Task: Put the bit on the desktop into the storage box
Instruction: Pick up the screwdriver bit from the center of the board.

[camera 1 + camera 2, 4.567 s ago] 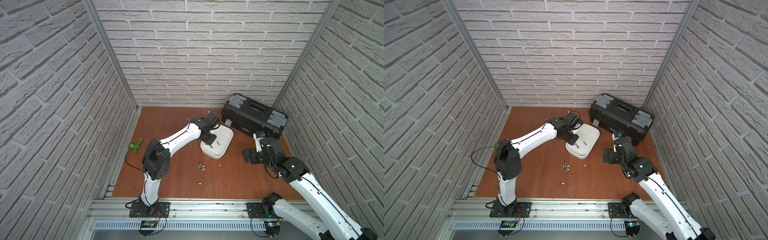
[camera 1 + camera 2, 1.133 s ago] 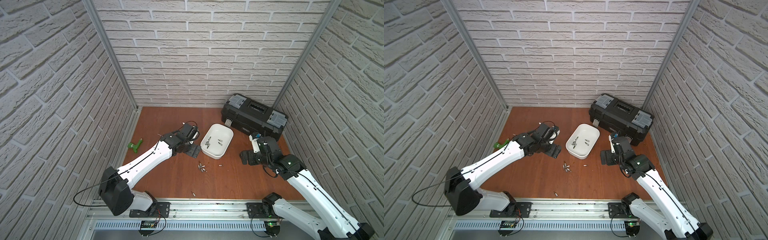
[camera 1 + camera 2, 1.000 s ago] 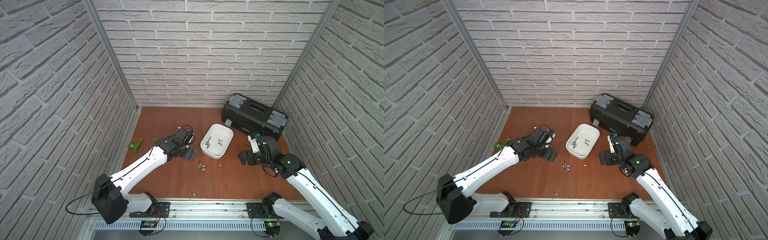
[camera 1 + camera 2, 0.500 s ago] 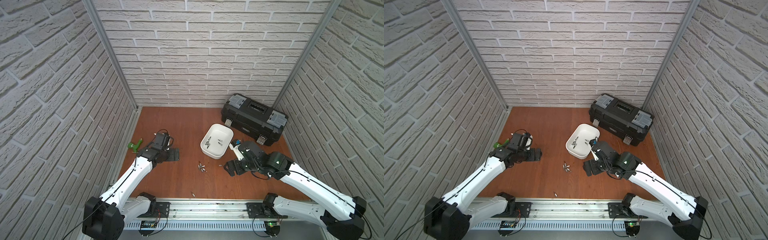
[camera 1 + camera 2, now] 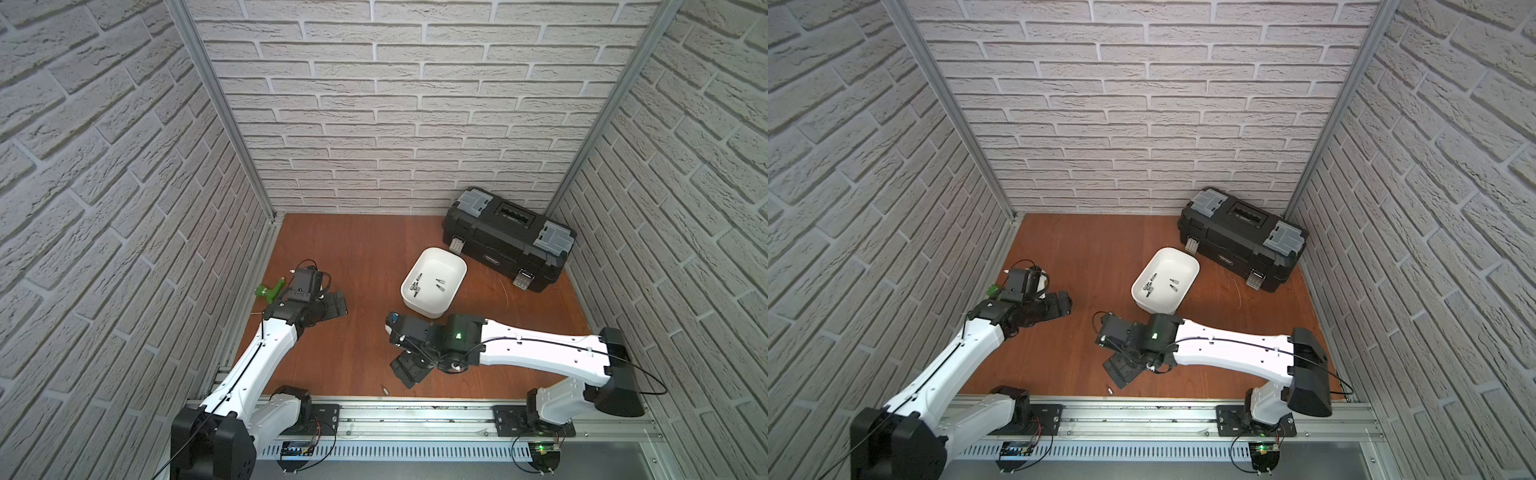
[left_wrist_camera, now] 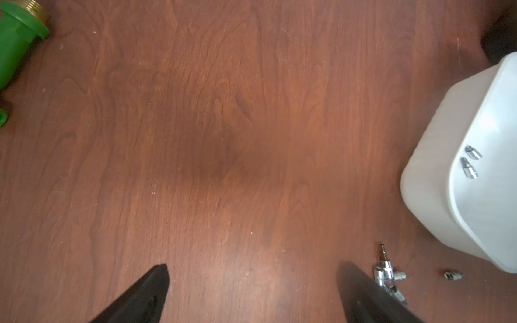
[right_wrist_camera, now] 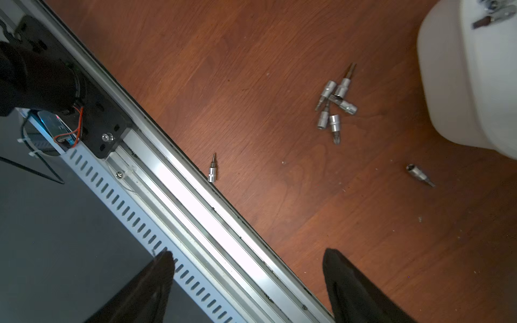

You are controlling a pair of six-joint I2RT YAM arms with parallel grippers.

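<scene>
Several silver bits lie in a cluster (image 7: pixel 335 106) on the reddish-brown desktop (image 5: pixel 357 257). One bit (image 7: pixel 212 170) rests against the aluminium rail, seen in both top views (image 5: pixel 385 390) (image 5: pixel 1110 390). Another bit (image 7: pixel 419 174) lies nearer the storage box. The white storage box (image 5: pixel 428 311) (image 5: pixel 1156 307) (image 7: pixel 461 84) holds several bits (image 5: pixel 415 286). My right gripper (image 5: pixel 409 372) (image 7: pixel 248 254) hangs open and empty over the wood just behind the front rail; its arm hides the cluster in both top views. My left gripper (image 5: pixel 334 305) (image 6: pixel 253 270) is open and empty over bare wood at the left.
The black toolbox (image 5: pixel 509 239) with grey lid compartments stands at the back right, just behind the storage box. A green fitting (image 5: pixel 269 289) (image 6: pixel 16 42) lies by the left wall behind my left wrist. The aluminium rail (image 7: pixel 195 212) bounds the front edge.
My right arm has swung from beside the toolbox to the front middle, over the bits. My left arm has drawn back from over the storage box to the left, near the green fitting.
</scene>
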